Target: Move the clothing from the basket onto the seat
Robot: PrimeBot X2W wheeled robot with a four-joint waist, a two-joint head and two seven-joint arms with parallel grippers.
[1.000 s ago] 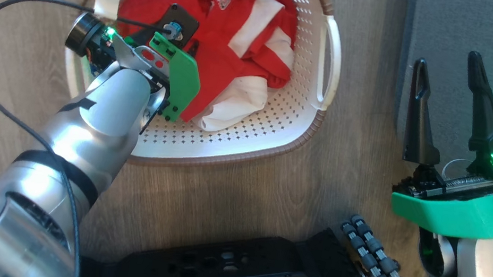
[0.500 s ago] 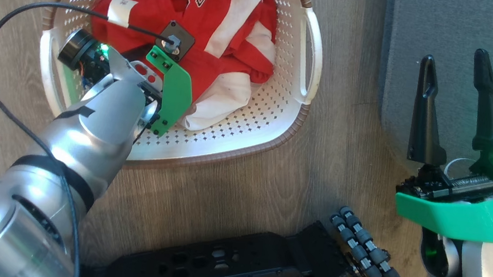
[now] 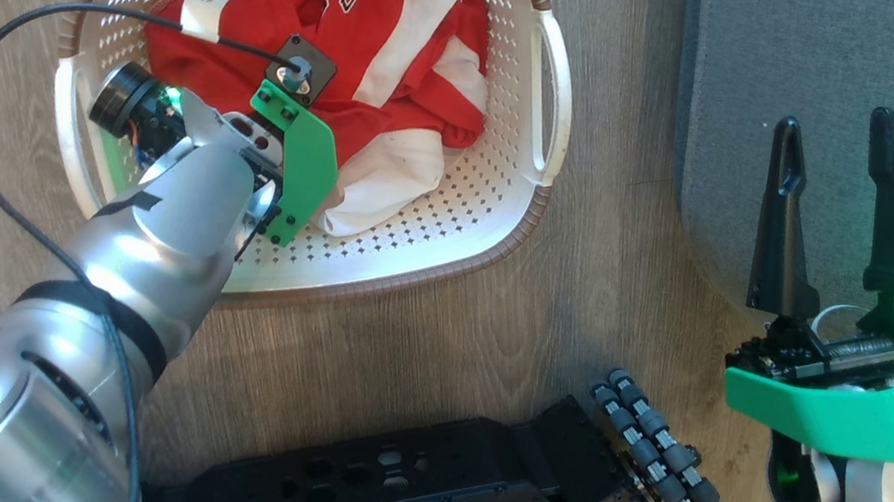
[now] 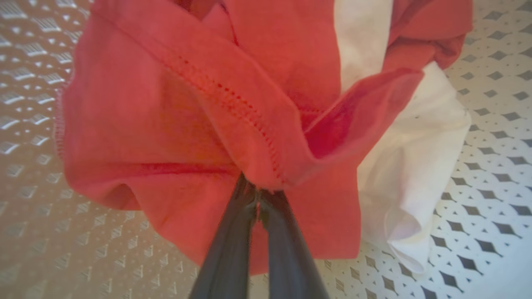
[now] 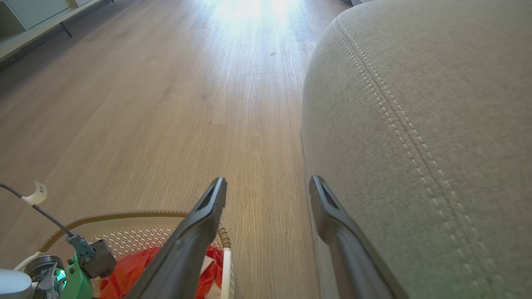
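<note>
**Left gripper (image 4: 257,193) pinches the clothing (image 4: 166,116) inside the basket (image 3: 450,226)**

In the left wrist view the left gripper's two dark fingers are pressed together, with a stitched fold of red fabric caught between their tips. The fabric bunches up around the pinch. A white panel of the same pile hangs just to the right of it, over the basket's perforated floor.

From the head view, the left arm reaches down into the left half of the basket, and its green wrist bracket covers the fingers there. The clothing lies heaped in the far half of the basket. It is red with white stripes, and there is printed lettering (only partly readable) near the far wall. A black cable (image 3: 6,55) loops from the wrist out over the left rim.

The basket sits on the wooden floor (image 3: 578,303), left of the seat (image 3: 824,76), with a strip of floor between them.

The right gripper (image 3: 836,147) is by the seat's near left corner, its fingers spread wide with nothing between them. Whether it touches the cushion cannot be told. The robot's black base (image 3: 467,496) shows at the near edge.
</note>
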